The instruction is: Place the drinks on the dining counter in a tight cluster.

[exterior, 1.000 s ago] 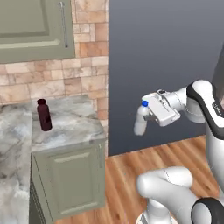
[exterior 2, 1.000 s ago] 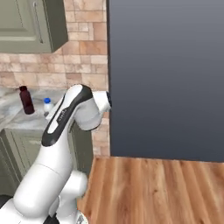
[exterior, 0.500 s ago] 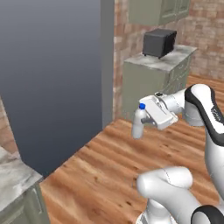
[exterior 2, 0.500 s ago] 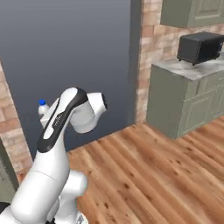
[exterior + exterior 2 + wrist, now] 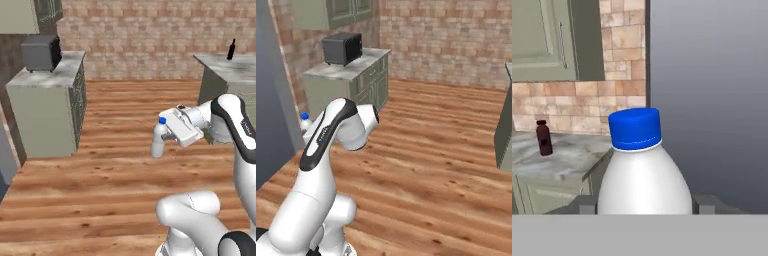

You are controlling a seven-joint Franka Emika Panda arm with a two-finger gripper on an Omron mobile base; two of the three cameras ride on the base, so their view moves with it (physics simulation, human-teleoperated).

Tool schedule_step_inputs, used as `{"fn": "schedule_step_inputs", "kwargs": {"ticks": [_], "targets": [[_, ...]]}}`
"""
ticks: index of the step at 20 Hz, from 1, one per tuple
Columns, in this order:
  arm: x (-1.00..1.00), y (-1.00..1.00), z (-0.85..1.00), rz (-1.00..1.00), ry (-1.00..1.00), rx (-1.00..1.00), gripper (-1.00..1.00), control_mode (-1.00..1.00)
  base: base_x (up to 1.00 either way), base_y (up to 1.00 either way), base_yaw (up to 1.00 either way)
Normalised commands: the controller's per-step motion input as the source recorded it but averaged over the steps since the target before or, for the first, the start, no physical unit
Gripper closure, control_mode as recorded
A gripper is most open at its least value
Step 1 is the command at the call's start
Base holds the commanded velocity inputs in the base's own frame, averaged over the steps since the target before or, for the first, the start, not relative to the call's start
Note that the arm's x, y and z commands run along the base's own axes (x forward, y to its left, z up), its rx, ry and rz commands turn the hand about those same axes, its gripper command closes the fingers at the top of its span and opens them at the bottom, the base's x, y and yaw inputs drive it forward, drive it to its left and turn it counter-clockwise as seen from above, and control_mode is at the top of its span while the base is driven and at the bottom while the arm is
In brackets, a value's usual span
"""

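The small whitish bottle (image 5: 158, 141) stood upright in the claw (image 5: 166, 136), held above the wooden floor (image 5: 115, 165) with nothing under it. The claw was pinching the bottle's body from the side — in the hand view the white body (image 5: 644, 180) and blue cap (image 5: 635, 128) rose between the two finger tips (image 5: 706, 204), which pressed against either flank.

In the right base view the arm's own elbow covered almost all of the bottle; just the cap and a sliver of white (image 5: 305, 121) showed past it. The fingers themselves were hard to make out in the left base view, lost behind the white hand. Far off at the upper right of that view a tall black wine bottle (image 5: 231, 49) stood on a marble-topped bench (image 5: 225, 62), cut off by the frame edge. In the hand view a stout dark maroon bottle (image 5: 544, 137) stood on another marble bench (image 5: 554, 160) below a brick wall and a green cabinet door, beside a large flat grey panel (image 5: 712, 95).

The room had plank flooring, a brick back wall (image 5: 150, 37), and a pale green cabinet unit (image 5: 47, 107) carrying a dark microwave (image 5: 41, 52).
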Motion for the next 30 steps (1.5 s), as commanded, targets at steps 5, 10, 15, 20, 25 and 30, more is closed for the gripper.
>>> {"fn": "schedule_step_inputs", "kwargs": {"ticks": [5,10,15,20,25,30], "targets": [[0.00,0.00,0.00,0.00,0.00,0.00,1.00,1.00,0.04,0.05,-0.99],[0.00,0.00,0.00,0.00,0.00,0.00,1.00,1.00,1.00,0.63,-0.39],[0.00,0.00,0.00,0.00,0.00,0.00,1.00,1.00,1.00,0.76,-0.28],[0.00,0.00,0.00,0.00,0.00,0.00,1.00,1.00,1.00,0.79,-0.28],[0.00,0.00,0.00,0.00,0.00,0.00,1.00,1.00,1.00,0.81,-0.33],[0.00,0.00,0.00,0.00,0.00,0.00,1.00,1.00,1.00,0.78,-0.46]]}}
